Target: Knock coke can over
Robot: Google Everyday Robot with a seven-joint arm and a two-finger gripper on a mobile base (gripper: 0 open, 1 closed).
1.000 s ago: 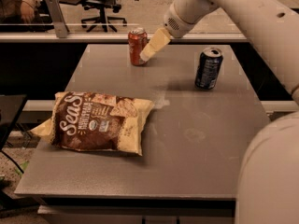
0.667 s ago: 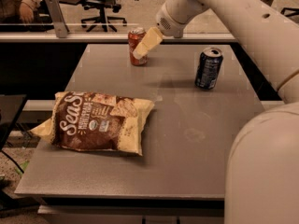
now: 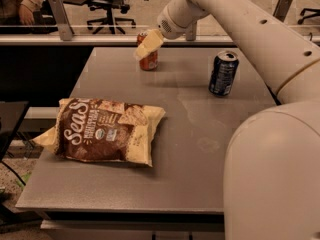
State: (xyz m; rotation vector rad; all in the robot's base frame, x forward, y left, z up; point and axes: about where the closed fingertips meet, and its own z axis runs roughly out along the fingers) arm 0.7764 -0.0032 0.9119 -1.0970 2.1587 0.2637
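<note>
The coke can (image 3: 148, 59), small and red-orange, stands upright near the far left part of the grey table (image 3: 200, 134). My gripper (image 3: 146, 48) has pale yellowish fingers and reaches in from the upper right on a white arm. It lies across the can's upper half and hides part of its top rim. The fingers overlap the can in this view; I cannot tell whether they touch it.
A dark blue can (image 3: 222, 73) with a silver top stands upright at the far right of the table. A brown and cream chip bag (image 3: 102, 130) lies flat at the front left. My white base fills the lower right. Office chairs and a person are behind the table.
My gripper has moved left, from just right of the coke can to across its upper half. The can still stands upright in the same place.
</note>
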